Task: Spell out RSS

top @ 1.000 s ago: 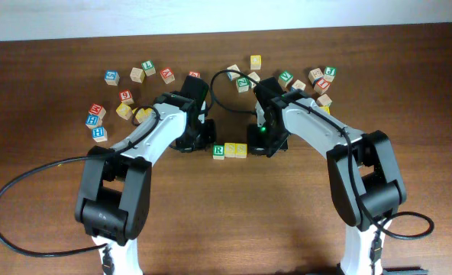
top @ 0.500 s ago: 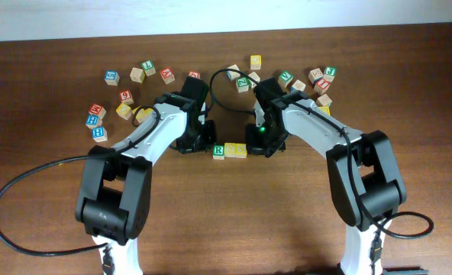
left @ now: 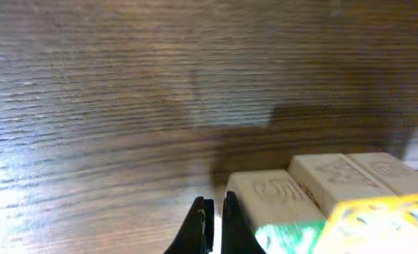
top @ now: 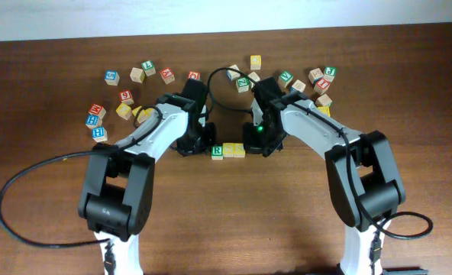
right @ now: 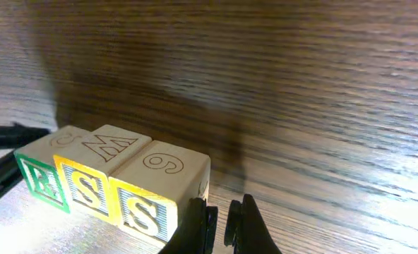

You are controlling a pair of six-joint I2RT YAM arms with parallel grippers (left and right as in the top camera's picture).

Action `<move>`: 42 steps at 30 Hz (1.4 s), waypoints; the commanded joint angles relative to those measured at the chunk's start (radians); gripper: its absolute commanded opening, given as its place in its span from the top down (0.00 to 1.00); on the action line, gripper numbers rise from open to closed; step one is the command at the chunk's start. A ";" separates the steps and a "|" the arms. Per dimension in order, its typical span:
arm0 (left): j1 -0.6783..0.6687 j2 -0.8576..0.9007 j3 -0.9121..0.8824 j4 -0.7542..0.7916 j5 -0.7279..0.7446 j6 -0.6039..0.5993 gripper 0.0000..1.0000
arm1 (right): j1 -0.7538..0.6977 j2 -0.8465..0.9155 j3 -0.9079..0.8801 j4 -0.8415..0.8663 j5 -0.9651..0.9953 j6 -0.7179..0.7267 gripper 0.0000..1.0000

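Observation:
Three cubes stand touching in a row at the table's middle: the green R cube (top: 217, 151) (right: 39, 180), a yellow S cube (top: 230, 150) (right: 87, 190) and a second yellow S cube (top: 240, 149) (right: 142, 212). My left gripper (top: 201, 145) (left: 210, 227) is shut and empty, low at the table, just left of the R cube (left: 269, 194). My right gripper (top: 255, 145) (right: 219, 226) is shut and empty, its left finger against the right side of the second S cube.
Several loose letter cubes lie scattered at the back left (top: 119, 95) and back right (top: 310, 80), among them red, blue and green ones. A black cable (top: 27, 191) loops over the front left of the table.
The row of three cubes and my right gripper have shifted slightly left. The left gripper stays beside the R cube.

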 commanded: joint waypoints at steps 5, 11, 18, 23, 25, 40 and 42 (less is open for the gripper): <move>-0.002 0.033 0.004 -0.004 0.047 -0.013 1.00 | 0.045 0.017 -0.009 0.030 -0.013 -0.003 0.96; -0.002 0.033 0.005 -0.004 0.047 -0.013 1.00 | 0.045 0.016 -0.009 0.029 -0.010 -0.007 0.96; -0.001 0.033 0.005 0.011 0.046 -0.013 1.00 | 0.045 0.016 -0.009 0.026 -0.002 -0.006 0.96; 0.001 0.033 0.005 0.011 0.038 -0.012 1.00 | 0.045 0.016 -0.008 0.026 -0.002 -0.006 0.96; 0.008 0.033 0.006 0.010 0.038 -0.012 1.00 | 0.045 0.016 -0.005 0.019 0.010 -0.006 0.96; 0.062 0.033 0.029 -0.124 -0.165 -0.013 1.00 | 0.044 0.014 0.214 -0.195 0.179 -0.011 0.96; 0.090 0.033 0.049 -0.138 -0.165 -0.016 1.00 | 0.044 0.014 0.286 -0.229 0.193 -0.018 0.96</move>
